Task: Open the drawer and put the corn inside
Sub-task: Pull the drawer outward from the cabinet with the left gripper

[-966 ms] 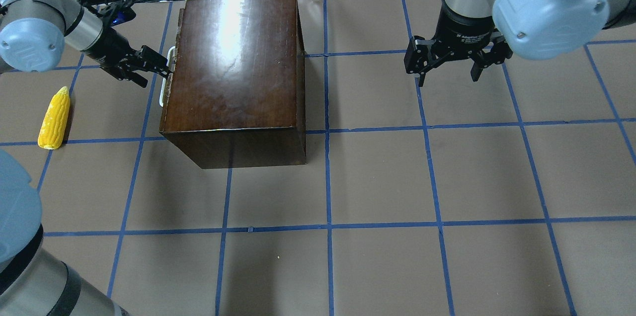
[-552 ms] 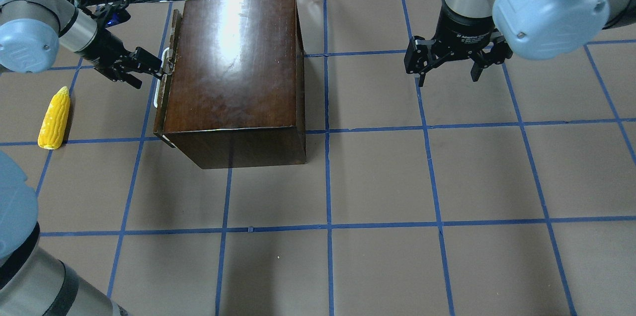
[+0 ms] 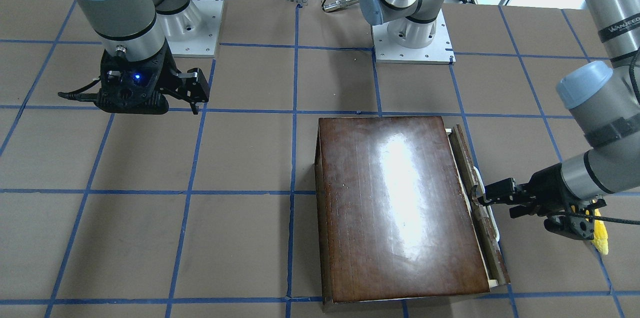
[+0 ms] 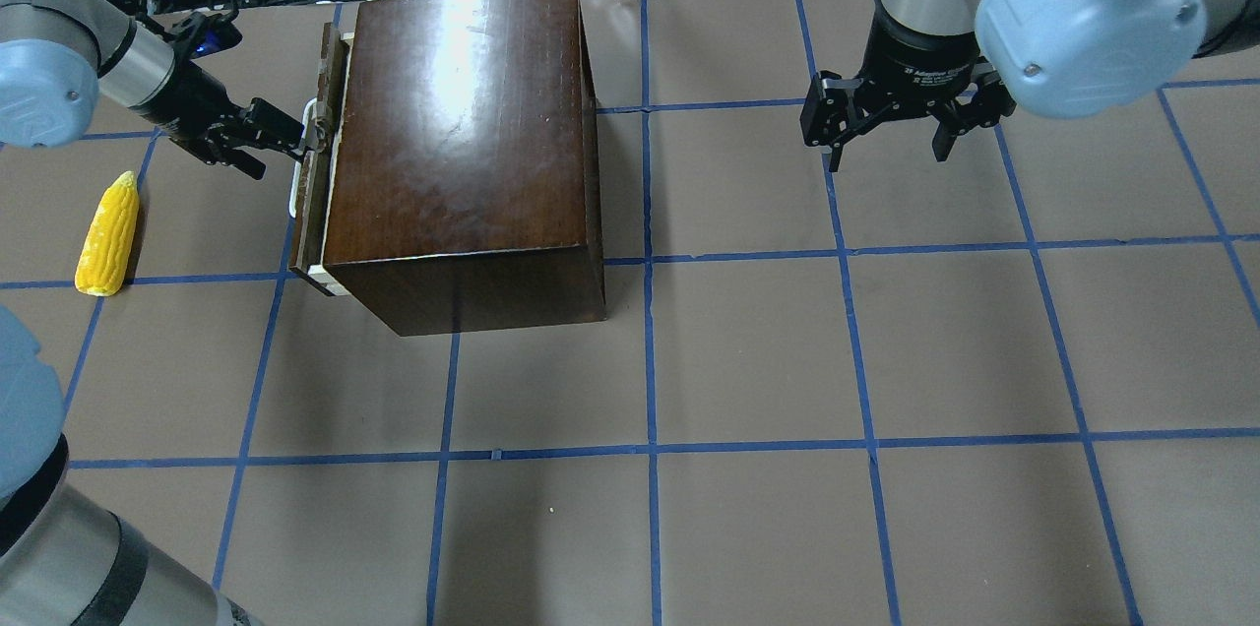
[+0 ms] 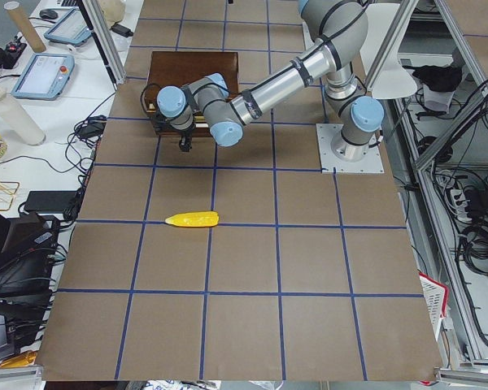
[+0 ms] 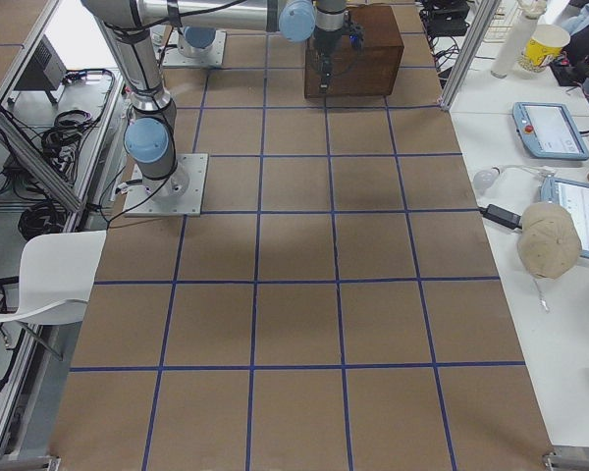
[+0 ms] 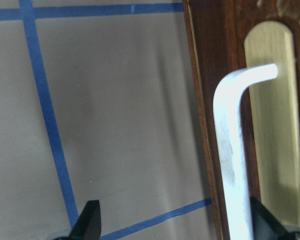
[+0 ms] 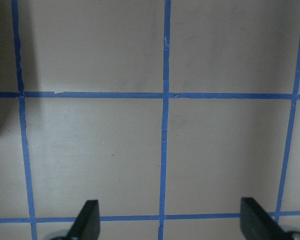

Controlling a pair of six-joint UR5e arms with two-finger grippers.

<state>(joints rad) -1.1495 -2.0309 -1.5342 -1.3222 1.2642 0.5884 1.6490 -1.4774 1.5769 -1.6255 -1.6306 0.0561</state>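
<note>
Jaws on my left gripper point(image 7: 176, 221), spread wide, hook the handle point(image 7: 230, 150) of the drawer point(image 4: 315, 203), a little way out of the box point(image 4: 463, 114), so I should pull straight and slow away from the box, toward the corn point(image 4: 108, 232) lying on the tabletop point(image 4: 787, 360) beyond.

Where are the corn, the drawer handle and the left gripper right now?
corn point(image 4: 108, 234): overhead exterior view, middle of the cob.
drawer handle point(image 7: 229, 150): left wrist view, on its whitish bar.
left gripper point(image 4: 298, 138): overhead exterior view, midway between its jaws, at the handle.
</note>
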